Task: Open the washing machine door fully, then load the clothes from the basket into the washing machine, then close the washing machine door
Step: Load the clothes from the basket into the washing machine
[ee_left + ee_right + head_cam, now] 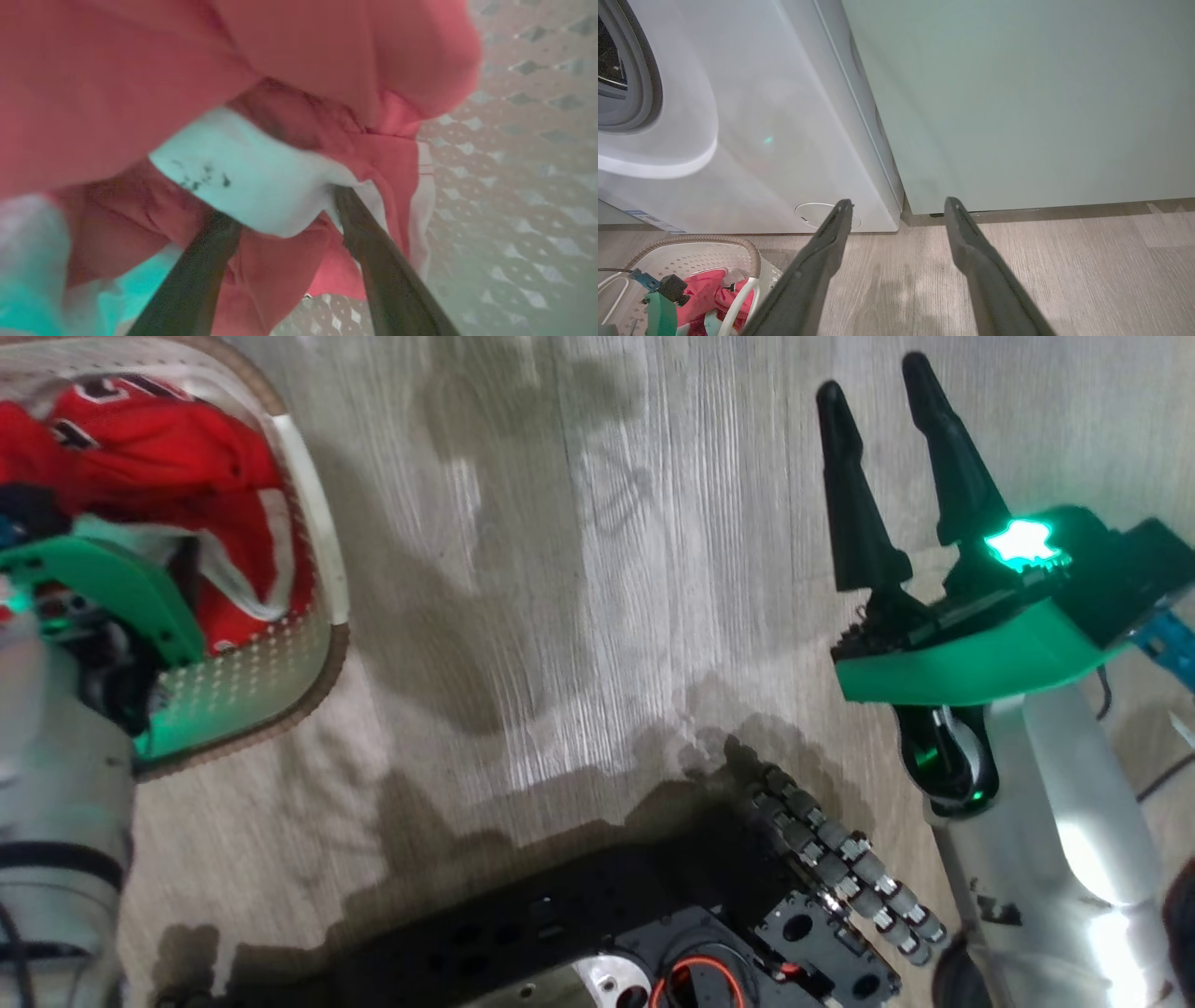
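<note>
This looks like a home laundry corner. A white front-loading washing machine (761,140) stands on the floor (1064,261), which is pale grey wood-look plank. The machine's grey drum seal (644,84) and round filter cap (817,214) are in sight. Close against its right side is a plain pale green cabinet (1017,102) with a dark kick strip along the bottom. Near the washer's front, a cream perforated laundry basket (691,240) with a brown rim sits on the floor, holding red clothes (177,457).

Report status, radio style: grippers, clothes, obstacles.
Left gripper open, fingers among clothes in basket. Right gripper open, empty, above floor. Nothing in the way.
</note>
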Available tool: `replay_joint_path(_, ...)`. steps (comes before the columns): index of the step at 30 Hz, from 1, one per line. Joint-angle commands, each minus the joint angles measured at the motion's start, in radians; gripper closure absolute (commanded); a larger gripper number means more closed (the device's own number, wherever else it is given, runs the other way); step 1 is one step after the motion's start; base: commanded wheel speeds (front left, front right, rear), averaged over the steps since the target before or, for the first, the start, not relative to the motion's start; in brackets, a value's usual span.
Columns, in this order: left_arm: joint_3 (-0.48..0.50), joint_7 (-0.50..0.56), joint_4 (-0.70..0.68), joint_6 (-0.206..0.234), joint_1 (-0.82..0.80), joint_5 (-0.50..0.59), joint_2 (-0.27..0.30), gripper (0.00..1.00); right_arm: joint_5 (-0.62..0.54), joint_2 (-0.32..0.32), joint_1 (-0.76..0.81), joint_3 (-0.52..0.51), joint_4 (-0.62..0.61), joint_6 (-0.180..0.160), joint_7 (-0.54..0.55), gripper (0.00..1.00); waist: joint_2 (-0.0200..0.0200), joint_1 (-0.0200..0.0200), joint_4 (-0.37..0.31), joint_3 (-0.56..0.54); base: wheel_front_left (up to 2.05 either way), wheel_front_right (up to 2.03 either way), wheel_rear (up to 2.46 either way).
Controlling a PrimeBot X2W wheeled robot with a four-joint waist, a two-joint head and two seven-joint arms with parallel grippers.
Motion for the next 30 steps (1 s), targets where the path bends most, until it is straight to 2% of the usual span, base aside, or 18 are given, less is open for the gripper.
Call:
replay_joint_path(1,0.024,-0.007,0.003,0.016,0.014,-0.006,0.052,0.0,0.009,0.002,0.023,0.023,-0.034,0.0,-0.006,0.0,0.0,-0.0001,-0.016,0.022,0.0,0.0,0.0)
replay_joint_path(6,0.026,-0.03,0.045,0.038,-0.014,-0.004,0.079,0.0,0.024,0.002,0.02,0.037,-0.034,0.0,-0.006,0.0,0.0,-0.0001,-0.033,0.036,0.0,0.0,0.0)
replay_joint_path(7,0.024,-0.035,0.052,0.04,-0.018,-0.003,0.081,0.43,0.026,0.002,0.021,0.037,-0.034,0.0,-0.006,0.0,0.0,-0.0001,-0.034,0.037,0.0,0.0,0.0)
replay_joint_path(8,0.023,-0.042,0.058,0.044,-0.022,-0.002,0.083,0.81,0.028,0.002,0.022,0.037,-0.034,0.0,-0.006,0.0,0.0,-0.0001,-0.034,0.037,0.0,0.0,0.0)
replay_joint_path(9,0.022,-0.044,0.067,0.045,-0.025,-0.003,0.081,1.0,0.029,0.002,0.022,0.036,-0.033,0.0,-0.006,0.0,0.0,-0.0001,-0.034,0.036,0.0,0.0,0.0)
replay_joint_path(16,-0.001,-0.082,0.105,0.048,-0.028,0.008,0.062,1.0,0.022,0.002,0.026,0.033,-0.019,0.0,-0.006,0.0,0.0,-0.0001,-0.016,0.008,0.0,0.0,0.0)
replay_joint_path(30,-0.074,-0.245,0.109,0.04,0.039,0.056,0.013,1.0,-0.021,0.002,0.064,-0.013,0.009,0.0,-0.006,0.0,0.0,-0.0001,0.054,-0.122,0.0,0.0,0.0)
